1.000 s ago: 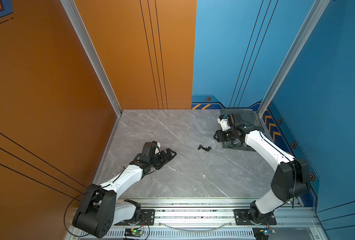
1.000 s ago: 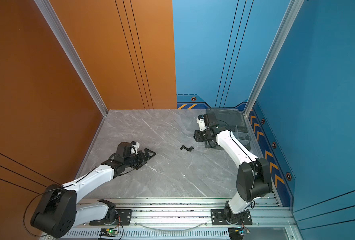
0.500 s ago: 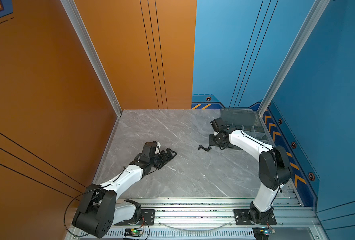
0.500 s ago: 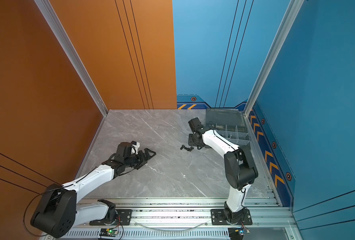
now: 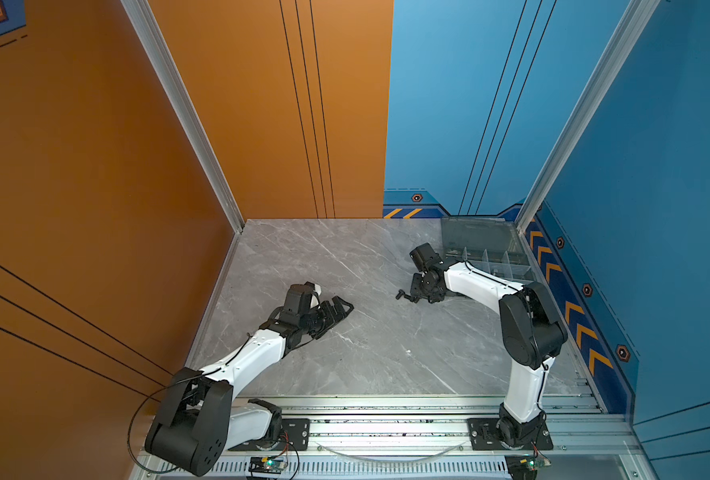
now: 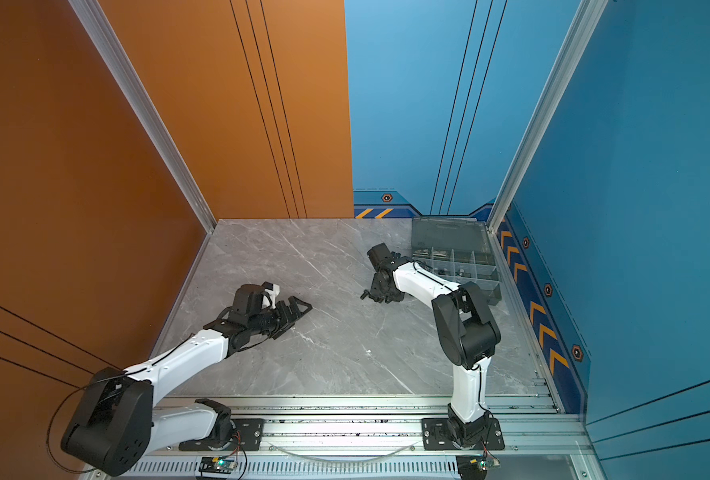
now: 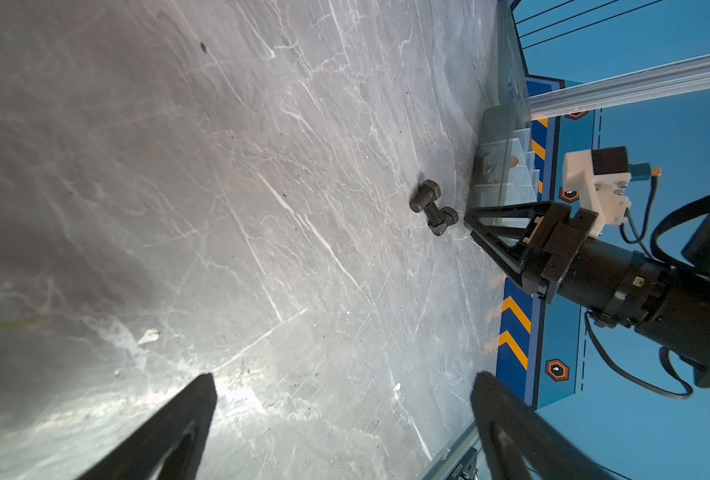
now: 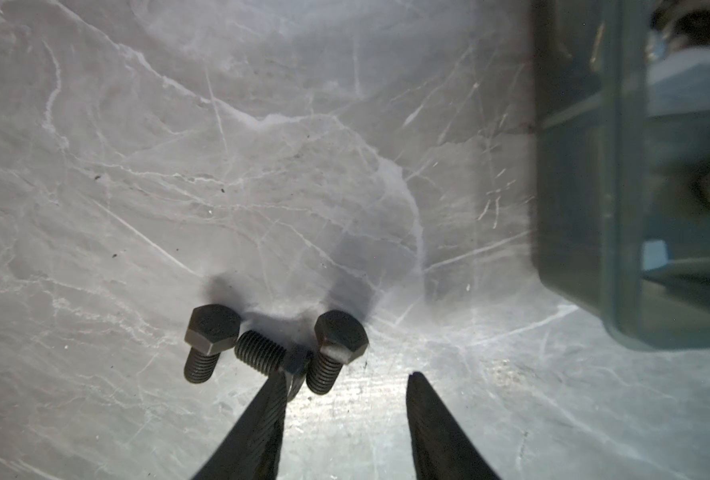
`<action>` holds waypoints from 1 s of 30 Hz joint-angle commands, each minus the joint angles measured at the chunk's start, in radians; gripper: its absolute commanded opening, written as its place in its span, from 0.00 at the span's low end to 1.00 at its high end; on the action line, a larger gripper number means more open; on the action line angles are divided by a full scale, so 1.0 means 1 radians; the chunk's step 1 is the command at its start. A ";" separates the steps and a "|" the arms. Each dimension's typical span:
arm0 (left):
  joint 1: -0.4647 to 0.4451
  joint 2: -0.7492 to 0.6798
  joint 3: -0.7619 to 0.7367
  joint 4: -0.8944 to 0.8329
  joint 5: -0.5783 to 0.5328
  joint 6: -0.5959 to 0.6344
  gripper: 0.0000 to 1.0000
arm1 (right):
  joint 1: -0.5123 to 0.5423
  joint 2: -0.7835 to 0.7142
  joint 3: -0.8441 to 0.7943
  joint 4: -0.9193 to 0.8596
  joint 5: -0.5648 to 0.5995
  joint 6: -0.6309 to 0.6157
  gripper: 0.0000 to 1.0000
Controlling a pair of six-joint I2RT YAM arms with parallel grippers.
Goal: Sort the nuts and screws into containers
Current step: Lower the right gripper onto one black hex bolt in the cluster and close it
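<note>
- The right hand (image 8: pixel 349 376), fingers apart and empty, is hanging over three matte black hex-head bolts (image 8: pixel 261 353) bunched on the grey marble tabletop (image 5: pixel 345 353), at eight o'clock from the smoky-grey translucent plastic organiser box (image 5: pixel 486 249).
- One fingertip (image 8: pixel 278 386) is seemingly touching the middle bolt, so closing is risking pinching two or flicking neighbours away.
- The left hand (image 5: pixel 340 307), also spread, is resting well apart.

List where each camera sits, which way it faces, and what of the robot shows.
Top views: high above the rail end, looking down on the table; both arms show whole, left gripper, right gripper, organiser box at the far right.
Left wrist: low over the table, facing across to the screws, right gripper and box; its own open fingers show.
Right wrist: close above the table, facing down at three black screws beside the box; its open fingers show.
Shared: both wrist views show the screws and box.
</note>
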 commanded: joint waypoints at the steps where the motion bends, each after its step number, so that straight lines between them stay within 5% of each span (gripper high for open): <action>1: 0.005 0.000 0.016 -0.003 -0.002 0.013 0.98 | 0.004 0.027 0.034 0.004 0.037 0.022 0.50; 30: 0.017 0.001 0.008 -0.003 0.003 0.016 0.98 | -0.007 0.119 0.064 -0.003 0.028 -0.009 0.48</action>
